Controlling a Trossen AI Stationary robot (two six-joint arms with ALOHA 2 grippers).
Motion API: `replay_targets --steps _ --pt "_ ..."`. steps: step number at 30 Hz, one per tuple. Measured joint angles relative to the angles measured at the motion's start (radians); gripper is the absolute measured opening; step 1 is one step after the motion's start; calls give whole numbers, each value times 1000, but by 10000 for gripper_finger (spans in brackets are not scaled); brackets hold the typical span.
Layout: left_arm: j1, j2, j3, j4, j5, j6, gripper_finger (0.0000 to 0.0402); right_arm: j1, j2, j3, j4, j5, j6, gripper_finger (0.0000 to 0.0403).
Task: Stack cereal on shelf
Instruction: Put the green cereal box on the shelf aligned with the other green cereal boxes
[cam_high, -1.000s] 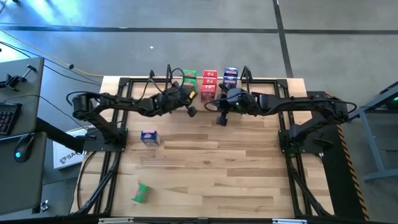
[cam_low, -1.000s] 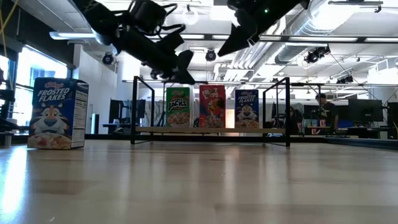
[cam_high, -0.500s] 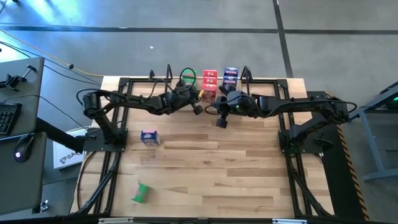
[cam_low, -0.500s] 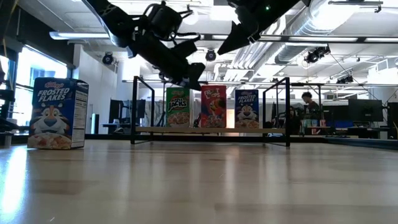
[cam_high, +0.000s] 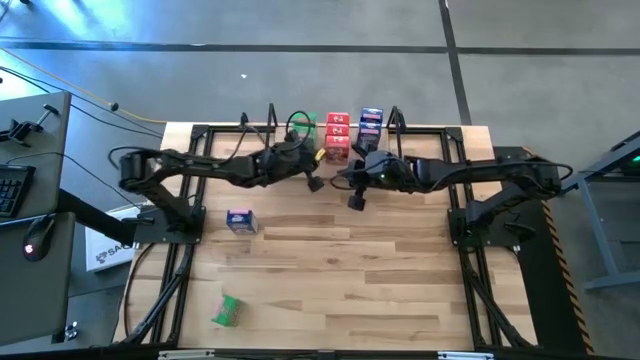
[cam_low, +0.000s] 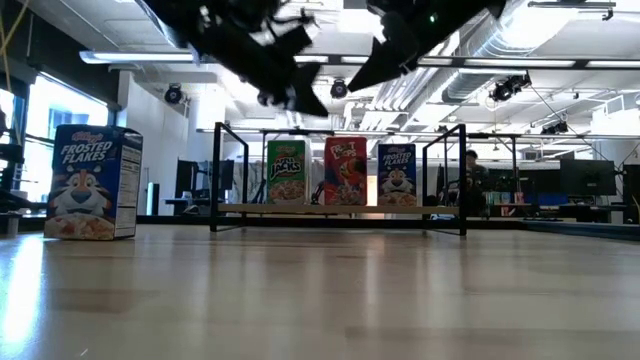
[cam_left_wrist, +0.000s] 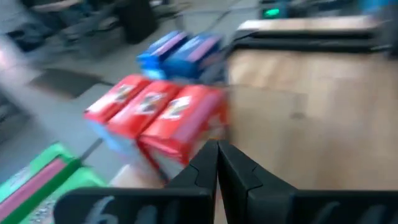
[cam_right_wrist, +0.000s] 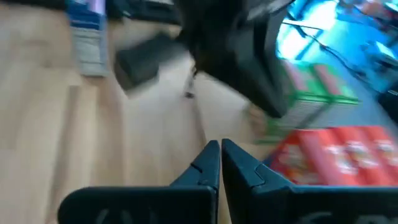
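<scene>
The shelf (cam_low: 335, 209) stands at the table's far edge, black frames at both ends. On its board stand green boxes (cam_high: 305, 124), red boxes (cam_high: 337, 137) and blue boxes (cam_high: 371, 121), on their bases. In the left wrist view the red boxes (cam_left_wrist: 155, 112) sit between blue (cam_left_wrist: 177, 53) and green (cam_left_wrist: 43, 180). One blue box (cam_high: 239, 221) stands upright on the table's left part. A green box (cam_high: 227, 310) lies flat near the near-left corner. My left gripper (cam_high: 314, 183) hovers shut before the red boxes. My right gripper (cam_high: 355, 198) hangs shut beside it, on its right.
The two grippers are close together in front of the shelf's middle; the left arm (cam_right_wrist: 230, 43) shows in the upper middle of the right wrist view. Black arm stands (cam_high: 190, 215) line the table's left and right sides. The wide wooden tabletop (cam_high: 340, 280) lies between them. A person stands in the room behind.
My left gripper rose slightly and moved a little to the right, staying shut. My right gripper moved slightly toward the near edge.
</scene>
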Motion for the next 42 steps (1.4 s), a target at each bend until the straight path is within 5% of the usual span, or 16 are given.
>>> replay_targets --steps 5,12,18,21,28,42 --pt "-48 -161 -69 -57 177 -67 2 36 2 -203 351 -108 46 0" --pt "-138 -331 -115 -258 300 -217 0 108 0 -468 892 -113 113 0" --pt "-268 -368 -40 -530 191 -436 1 122 1 -644 1240 -118 129 0" --pt "-362 -351 48 -760 98 -610 14 123 -7 -686 1274 -124 138 0" --pt "-575 -235 260 -1208 96 -1091 96 123 -8 -691 1278 -137 138 0" --pt "-905 101 618 -1604 385 -1785 223 120 -8 -692 1302 -260 70 0"
